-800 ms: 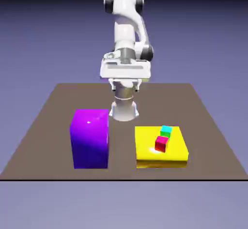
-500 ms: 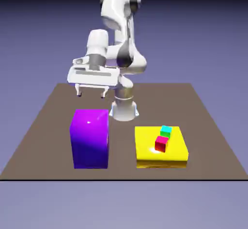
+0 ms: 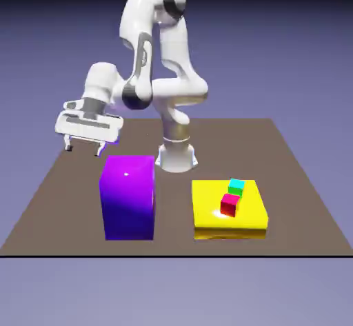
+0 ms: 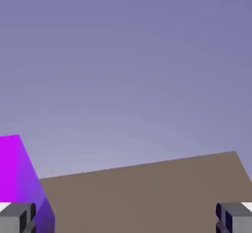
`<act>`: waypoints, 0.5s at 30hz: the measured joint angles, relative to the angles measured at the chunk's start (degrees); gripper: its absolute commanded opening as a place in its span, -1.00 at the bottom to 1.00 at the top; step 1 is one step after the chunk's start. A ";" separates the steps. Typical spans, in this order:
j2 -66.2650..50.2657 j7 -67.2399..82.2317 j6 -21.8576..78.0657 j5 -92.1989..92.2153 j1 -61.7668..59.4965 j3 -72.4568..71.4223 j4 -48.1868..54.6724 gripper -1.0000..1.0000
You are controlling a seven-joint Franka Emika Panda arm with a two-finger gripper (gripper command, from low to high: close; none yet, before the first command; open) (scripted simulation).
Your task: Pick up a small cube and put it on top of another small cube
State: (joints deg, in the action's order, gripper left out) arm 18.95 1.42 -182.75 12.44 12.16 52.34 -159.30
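The small cubes show on the yellow slab; the gripper [image 3: 83,149] hangs wide open and empty at mid-left, above the purple block's [image 3: 128,197] far left corner.

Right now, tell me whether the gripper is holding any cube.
No: in the exterior view the gripper hangs open and empty behind the purple block, far from the cubes on the yellow slab.

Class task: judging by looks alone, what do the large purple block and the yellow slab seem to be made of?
Both are rendered, so this is a guess. The purple block looks like smooth, glossy plastic: uniform colour, a small bright highlight on top. The yellow slab looks similar: flat, saturated colour, a soft sheen beside the red cube.
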 measured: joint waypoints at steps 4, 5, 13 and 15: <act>-0.85 5.98 -1.49 1.65 4.08 8.31 -1.07 0.00; -1.06 7.48 -1.87 2.07 5.10 10.38 -1.34 0.00; -0.05 17.21 -5.55 4.80 17.16 26.99 -5.95 0.00; 0.96 19.03 -6.66 5.32 21.26 31.15 -7.80 0.00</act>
State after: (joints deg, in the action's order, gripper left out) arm 19.91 20.45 -189.41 17.76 33.42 83.49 -167.10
